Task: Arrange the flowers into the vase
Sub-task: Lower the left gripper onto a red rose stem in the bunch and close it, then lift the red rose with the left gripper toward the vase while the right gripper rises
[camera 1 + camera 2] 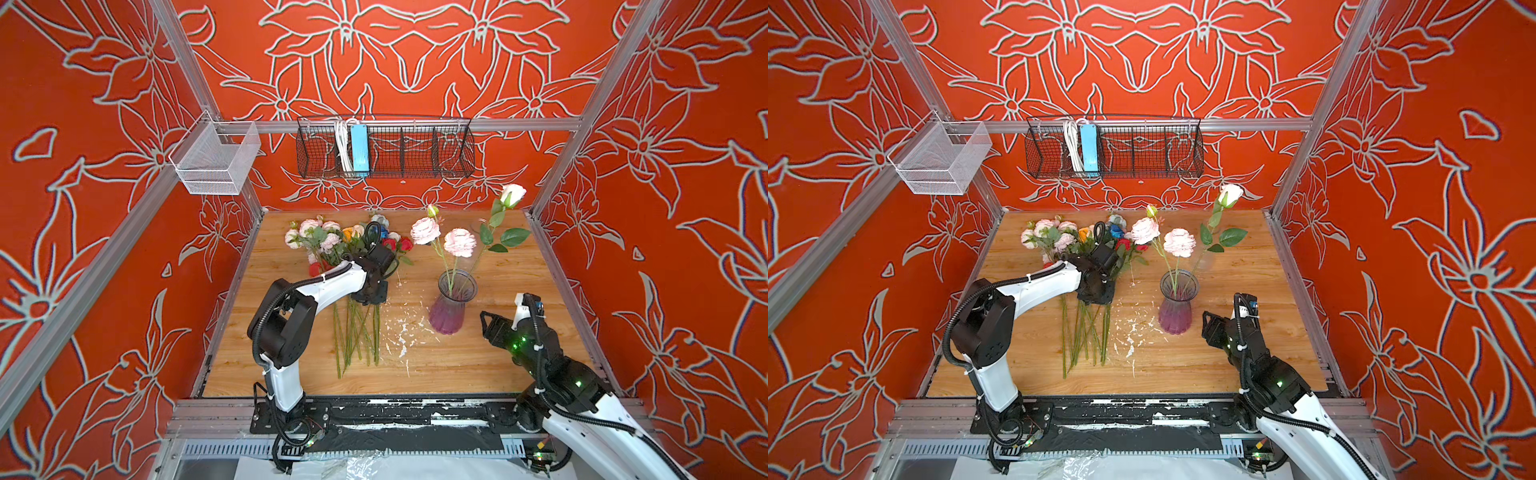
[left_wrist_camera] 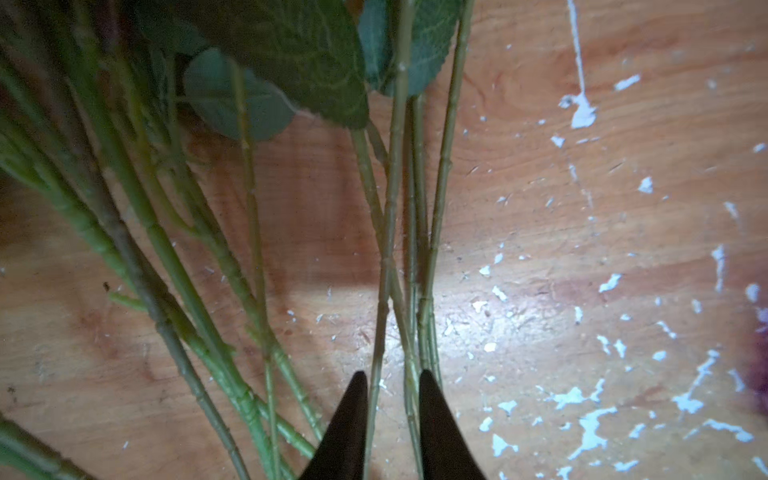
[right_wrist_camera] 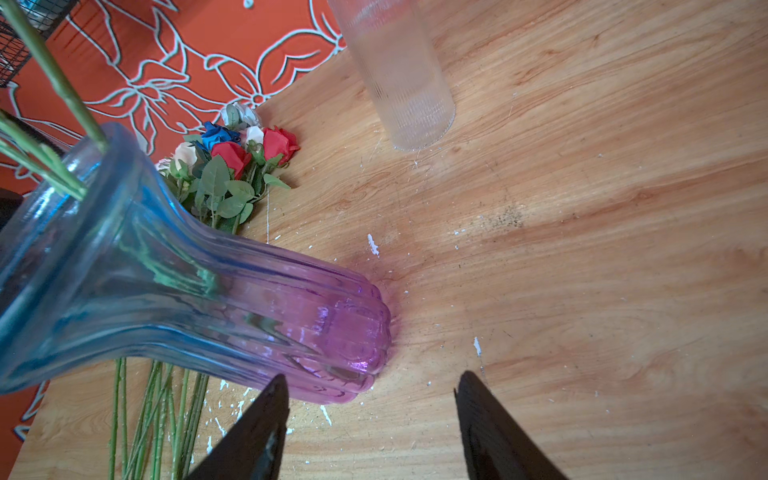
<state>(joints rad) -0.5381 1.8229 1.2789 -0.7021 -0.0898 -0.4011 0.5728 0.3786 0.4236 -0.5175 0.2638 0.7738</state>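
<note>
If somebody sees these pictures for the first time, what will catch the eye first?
The red walls with pale flower outlines strike first, all around the wooden table. Next comes the purple-and-blue glass vase right of centre, holding pink blooms and a tall white rose. Left of it lies a heap of flowers, with the left gripper low over their stems.

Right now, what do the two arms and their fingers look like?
The left arm and right arm have glossy white shells between black joint housings. A black ribbed hose runs along each, fastened with white zip ties. Green lights glow on the right arm's black wrist. Left fingers and right fingers are black and taper to points.
</note>
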